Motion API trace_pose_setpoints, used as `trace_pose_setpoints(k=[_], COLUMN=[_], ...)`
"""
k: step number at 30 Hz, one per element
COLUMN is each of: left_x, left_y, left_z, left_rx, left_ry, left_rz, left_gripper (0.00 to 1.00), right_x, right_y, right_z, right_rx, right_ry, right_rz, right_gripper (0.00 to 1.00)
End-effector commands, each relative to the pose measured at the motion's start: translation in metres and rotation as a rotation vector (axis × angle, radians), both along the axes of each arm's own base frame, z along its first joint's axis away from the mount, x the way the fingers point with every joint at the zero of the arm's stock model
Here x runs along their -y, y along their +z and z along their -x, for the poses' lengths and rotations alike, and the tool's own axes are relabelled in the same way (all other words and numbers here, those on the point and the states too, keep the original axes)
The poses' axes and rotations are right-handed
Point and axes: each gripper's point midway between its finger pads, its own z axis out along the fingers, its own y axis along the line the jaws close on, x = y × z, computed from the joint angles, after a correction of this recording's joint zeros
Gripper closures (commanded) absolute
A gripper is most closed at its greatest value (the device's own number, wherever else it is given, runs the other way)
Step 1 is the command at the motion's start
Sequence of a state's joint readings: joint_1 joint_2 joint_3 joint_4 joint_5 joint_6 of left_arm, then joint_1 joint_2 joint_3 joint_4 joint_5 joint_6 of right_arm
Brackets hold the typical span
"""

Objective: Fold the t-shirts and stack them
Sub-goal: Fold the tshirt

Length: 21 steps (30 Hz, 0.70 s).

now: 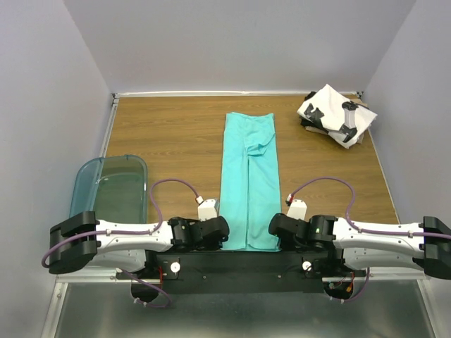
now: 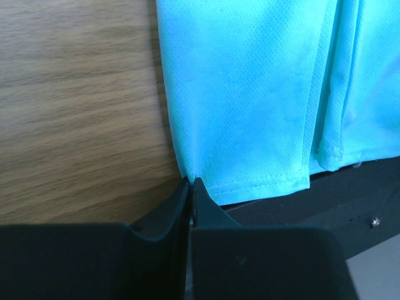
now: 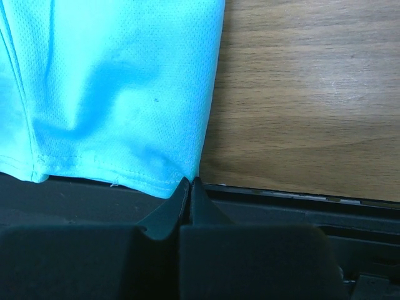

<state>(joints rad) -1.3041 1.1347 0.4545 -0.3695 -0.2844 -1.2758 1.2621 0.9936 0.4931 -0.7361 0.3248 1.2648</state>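
Top external: teal short-sleeved cloth tee [image 1: 250, 186] is a narrow strip between tools. Hem corners clenched by left tool [image 2: 190, 187] and right tool [image 3: 188, 185]. To do: crosswise fold, stack with black-blotched white folded tee [image 1: 325, 100] beyond right tool.

- Bright, even overhead light filled the top view, casting only faint shadows on the wooden table [image 1: 176, 141]
- A pale glare patch washed the wood in the right wrist view
- The teal t-shirt [image 2: 250, 94] showed sharp weave, shadowed along its folds
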Motion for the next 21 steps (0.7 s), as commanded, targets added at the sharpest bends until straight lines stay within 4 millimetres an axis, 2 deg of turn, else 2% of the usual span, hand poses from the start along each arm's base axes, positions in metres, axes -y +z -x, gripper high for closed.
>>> trace_pose_setpoints(k=[1,4,8,13,17,18,21], left_x=[0.011,0.012,0.023,0.024,0.028,0.024,0.024], left_y=[0.002,0.004,0.024,0.044,0.061,0.062,0.068], left_z=[0.007,0.004,-0.007,-0.024,-0.048,-0.059,-0.074], left_rx=[-0.018,-0.008,0.045,0.108,0.173,0.183,0.224], left_ry=[-0.023,-0.013,0.009,0.058,0.081,0.105,0.099], left_rz=[0.017,0.020,0.063,0.071,0.135,0.140,0.164], left_gripper=[1.00,1.00,1.00,1.00,1.00,1.00,1.00], right_x=[0.007,0.004,-0.005,-0.015,-0.015,-0.018,-0.021], right_y=[0.002,0.006,0.020,0.039,0.053,0.058,0.070], right_z=[-0.006,-0.008,-0.014,-0.023,-0.039,-0.043,-0.056], right_rx=[0.039,0.050,0.079,0.127,0.215,0.233,0.298], right_ry=[-0.035,-0.032,-0.017,-0.012,-0.028,-0.030,-0.043], right_rz=[0.019,0.010,-0.019,-0.055,-0.045,-0.048,-0.025], right_gripper=[0.99,1.00,0.99,0.99,1.00,1.00,0.99])
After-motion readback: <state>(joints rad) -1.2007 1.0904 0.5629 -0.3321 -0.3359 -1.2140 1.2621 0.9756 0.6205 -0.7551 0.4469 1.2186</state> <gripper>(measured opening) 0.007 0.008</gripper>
